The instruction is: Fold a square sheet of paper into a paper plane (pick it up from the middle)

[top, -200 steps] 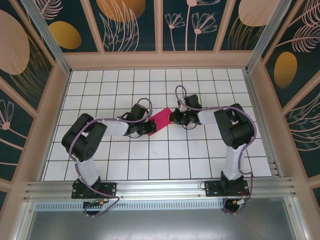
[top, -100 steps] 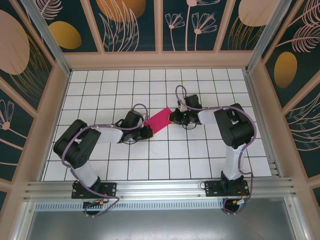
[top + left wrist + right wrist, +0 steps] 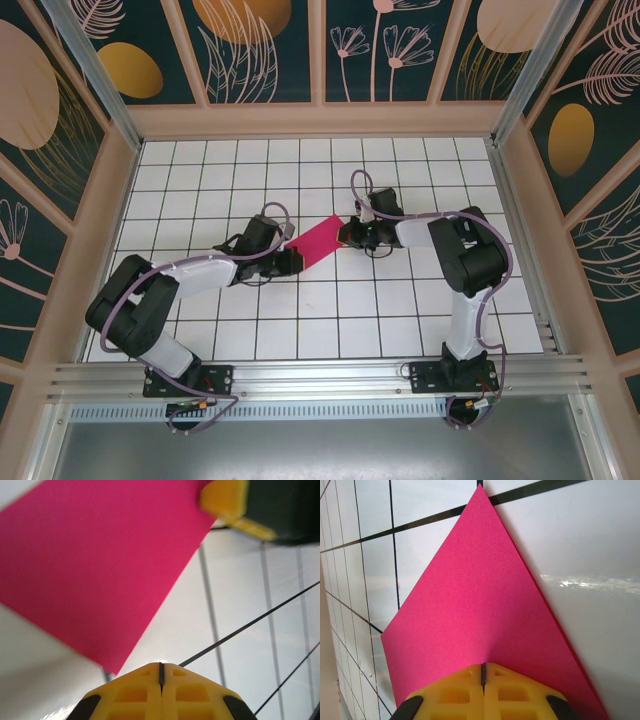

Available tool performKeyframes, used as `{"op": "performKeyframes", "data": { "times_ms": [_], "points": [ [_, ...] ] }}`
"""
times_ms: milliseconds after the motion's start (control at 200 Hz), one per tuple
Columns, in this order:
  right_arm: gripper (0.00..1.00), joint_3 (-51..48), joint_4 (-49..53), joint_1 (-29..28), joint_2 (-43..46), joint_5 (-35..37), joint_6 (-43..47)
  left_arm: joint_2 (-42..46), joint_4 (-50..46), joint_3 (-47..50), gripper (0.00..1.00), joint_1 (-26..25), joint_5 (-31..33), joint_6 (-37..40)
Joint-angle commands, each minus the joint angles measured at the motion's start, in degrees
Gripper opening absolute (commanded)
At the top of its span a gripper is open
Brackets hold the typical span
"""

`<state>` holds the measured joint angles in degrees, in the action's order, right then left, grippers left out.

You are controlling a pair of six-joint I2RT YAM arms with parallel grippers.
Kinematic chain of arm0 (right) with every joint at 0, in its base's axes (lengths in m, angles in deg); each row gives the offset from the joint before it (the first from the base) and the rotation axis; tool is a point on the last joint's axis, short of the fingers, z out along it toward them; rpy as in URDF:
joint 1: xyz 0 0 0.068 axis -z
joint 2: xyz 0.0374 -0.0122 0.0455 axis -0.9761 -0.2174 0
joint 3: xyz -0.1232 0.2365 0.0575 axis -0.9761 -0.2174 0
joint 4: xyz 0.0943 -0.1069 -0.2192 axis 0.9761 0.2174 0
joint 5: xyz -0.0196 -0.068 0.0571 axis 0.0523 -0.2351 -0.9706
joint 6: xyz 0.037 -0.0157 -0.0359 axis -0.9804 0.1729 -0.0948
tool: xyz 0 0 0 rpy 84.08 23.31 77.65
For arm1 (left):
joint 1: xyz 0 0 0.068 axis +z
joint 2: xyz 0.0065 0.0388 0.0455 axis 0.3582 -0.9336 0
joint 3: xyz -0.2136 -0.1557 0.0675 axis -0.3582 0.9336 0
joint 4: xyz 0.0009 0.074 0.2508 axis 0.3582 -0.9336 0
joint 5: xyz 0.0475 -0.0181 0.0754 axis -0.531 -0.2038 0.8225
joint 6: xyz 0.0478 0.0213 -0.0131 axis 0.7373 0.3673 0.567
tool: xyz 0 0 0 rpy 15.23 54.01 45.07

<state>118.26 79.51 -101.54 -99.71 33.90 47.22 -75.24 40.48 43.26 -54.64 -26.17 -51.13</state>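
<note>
The square sheet of paper (image 3: pixel 320 240) lies flat on the tiled table as a magenta, slanted folded strip with a doubled right edge (image 3: pixel 470 605). My right gripper (image 3: pixel 345 233) is shut at the strip's far right end, and its yellow tips (image 3: pixel 482 666) rest on the paper, which spreads out flat on both sides of them. My left gripper (image 3: pixel 292 262) is shut and holds nothing; its tip (image 3: pixel 161 665) is above bare table just beside the paper's near left corner (image 3: pixel 100 565). The right gripper's yellow finger (image 3: pixel 225 500) shows at the paper's far end.
The white gridded table (image 3: pixel 340 310) is walled on three sides by wooden frames with patterned panels (image 3: pixel 320 120). A metal rail (image 3: pixel 320 375) with both arm bases runs along the near edge. Both forearms lie low over the middle tiles.
The left arm has swung leftward, and its shut gripper has lifted off the paper's near left end. The paper now lies flatter. The right arm has stayed put.
</note>
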Motion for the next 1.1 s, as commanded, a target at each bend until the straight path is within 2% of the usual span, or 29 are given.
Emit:
{"op": "performKeyframes", "data": {
  "times_ms": [0,250,500,791,1061,1096],
  "points": [
    [0.00,0.4,5.7,0.3,-2.8,6.4,1.3,-1.7,6.0,-1.4,0.00,0.1,0.2,-4.0],
    [0.00,3.5,4.0,-1.0,-0.3,3.9,1.4,-10.8,5.8,-4.2,0.00,0.1,0.3,-5.7],
    [0.00,1.8,-0.3,-4.4,3.5,3.9,3.0,-12.4,3.7,-3.4,0.00,0.1,1.3,-5.5],
    [0.00,-0.1,-0.4,-9.5,0.2,4.5,1.1,-13.5,1.7,-3.5,0.00,0.1,2.7,-5.7],
    [0.00,-0.6,1.1,-7.6,-0.8,7.6,2.0,-14.0,0.0,-3.0,0.00,0.1,3.5,-5.9],
    [0.00,-1.0,0.8,-4.9,-0.8,7.7,2.0,-13.8,-0.1,-2.9,0.00,0.1,3.5,-5.9]
  ]
}}
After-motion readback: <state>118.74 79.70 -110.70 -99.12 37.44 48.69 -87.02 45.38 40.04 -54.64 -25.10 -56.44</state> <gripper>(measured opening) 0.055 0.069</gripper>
